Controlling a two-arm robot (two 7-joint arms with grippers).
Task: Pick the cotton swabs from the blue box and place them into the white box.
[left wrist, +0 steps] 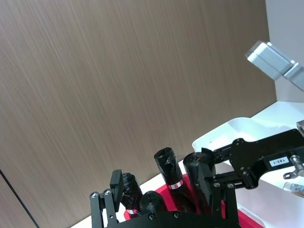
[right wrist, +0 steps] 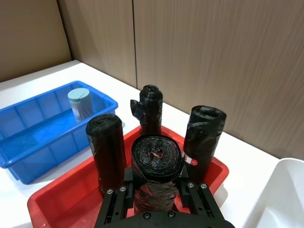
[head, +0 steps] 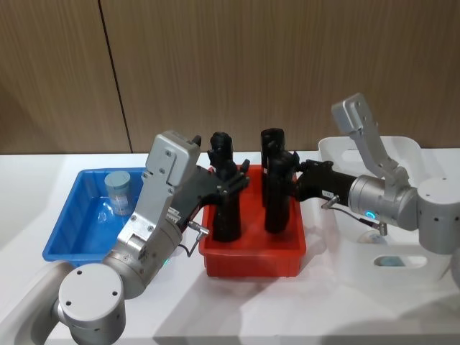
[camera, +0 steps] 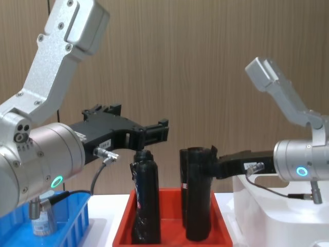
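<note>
**Head view says both my grippers are parked on the wrong stuff – how I'd fix this pick**

So, taking the red tray [head: 253,263] as my reference. My left gripper [head: 231,181] sits over the tray's left half. Its fingers are spread wide either side of the top of a black roll [head: 227,215] and aren't squeezing it. My right gripper [head: 289,172] reaches in over the tray's right half, and its fingers look clamped on the upper part of another black roll [head: 277,205]. In the right wrist view that roll sits snug between them.

None of that is the job. The cotton swabs [head: 118,192] jar stands upright in the blue box [head: 60,249], just left of the tray toward the box's far corner, and nothing is touching it. The white box [head: 425,274] is right of the tray. Through its handle cut-out I can see something round and pale blue, possibly a jar already in there, but I can't tell.

How I'd play it:
- Let go of the roll gently so it doesn't tip.
- Lift the left gripper straight up clear of the roll tops before swinging it left of the tray.
- Come down on the jar from above and keep the fingers wide until they straddle it.
- Grip below the lid, not on it.
- Carry it high over the rolls, since they're tall and would topple easily.
</note>
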